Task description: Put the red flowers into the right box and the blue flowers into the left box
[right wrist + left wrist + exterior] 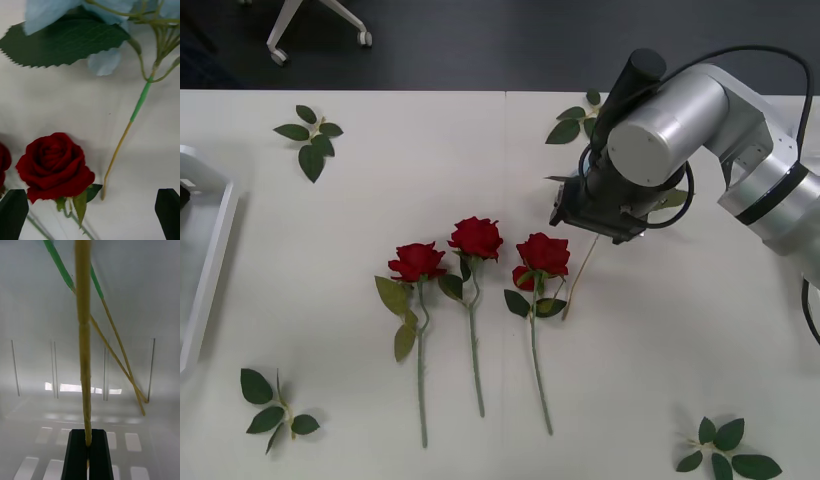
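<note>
Far left of the table (380, 160): the left box (210, 235), a white tray cut off by the front view's edge. The left wrist view looks into white walls with slots, probably this box's inside. There the left gripper (89, 455) has its black fingers pressed together on a yellowish stem (83, 352); two more stems with green wrapping lie beyond it against the white floor. Judgement: a blue-flower stem is being lowered into its box, held by the stalk's end, which goes in first.

Leaf sprigs (310, 140) sit at the table's corners, no part of the job.

Centre: three red flowers (475, 240) lie side by side, blooms toward the far edge, stems toward the robot, near each other but mostly apart. None is in a box yet.

Right of centre: the right gripper (598, 218) hangs low over the table just beside the rightmost rose. Its black fingers (13, 210) stand wide apart at the corners of the wrist view, holding nothing. Beneath it lies a blue flower (105, 60), pale petals and a large toothed leaf, its stem running down next to the rose. Likely lined up to take that stem; the rose crowding it could be snagged.
</note>
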`<control>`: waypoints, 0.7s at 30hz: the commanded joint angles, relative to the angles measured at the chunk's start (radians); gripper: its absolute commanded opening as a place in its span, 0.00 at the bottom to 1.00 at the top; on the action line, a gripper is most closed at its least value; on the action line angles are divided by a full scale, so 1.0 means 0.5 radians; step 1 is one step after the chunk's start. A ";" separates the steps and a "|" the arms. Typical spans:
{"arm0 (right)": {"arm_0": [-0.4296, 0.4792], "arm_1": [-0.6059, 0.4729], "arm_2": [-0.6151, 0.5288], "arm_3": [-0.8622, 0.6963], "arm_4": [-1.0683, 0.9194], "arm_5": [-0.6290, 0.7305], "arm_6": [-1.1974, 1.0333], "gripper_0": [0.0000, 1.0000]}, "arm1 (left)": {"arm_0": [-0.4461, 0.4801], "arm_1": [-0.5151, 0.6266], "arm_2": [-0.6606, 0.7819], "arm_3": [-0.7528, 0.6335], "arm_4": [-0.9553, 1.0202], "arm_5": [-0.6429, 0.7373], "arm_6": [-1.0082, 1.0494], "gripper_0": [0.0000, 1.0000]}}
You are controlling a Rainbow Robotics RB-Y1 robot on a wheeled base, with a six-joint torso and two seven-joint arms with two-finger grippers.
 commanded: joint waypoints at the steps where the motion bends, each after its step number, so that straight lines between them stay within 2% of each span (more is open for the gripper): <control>1: -0.040 0.062 0.037 0.101 0.127 -0.023 -0.066 1.00 | -0.024 0.081 -0.005 -0.012 -0.007 -0.013 0.062 0.03; 3: -0.040 0.080 0.046 0.144 0.167 -0.035 -0.063 1.00 | -0.018 0.081 -0.005 -0.012 0.030 -0.013 0.058 0.10; 4: -0.040 0.092 0.052 0.163 0.195 -0.041 -0.063 1.00 | -0.018 0.081 0.001 -0.012 0.061 -0.013 0.058 0.22; 5: -0.037 0.102 0.055 0.175 0.213 -0.047 -0.063 1.00 | -0.018 0.081 0.010 -0.012 0.089 -0.013 0.058 0.43; 6: -0.037 0.111 0.058 0.190 0.232 -0.056 -0.066 1.00 | -0.018 0.081 0.019 -0.012 0.116 -0.013 0.058 0.75; 7: -0.040 0.117 0.061 0.209 0.244 -0.066 -0.072 1.00 | -0.018 0.081 0.029 -0.012 0.147 -0.013 0.058 1.00; 14: -0.037 0.135 0.061 0.331 0.321 -0.124 -0.054 1.00 | -0.012 0.084 0.121 -0.048 0.429 0.076 0.068 1.00; 21: -0.037 0.178 0.077 0.463 0.382 -0.201 -0.032 1.00 | 0.129 0.102 0.246 -0.364 0.573 0.224 0.129 1.00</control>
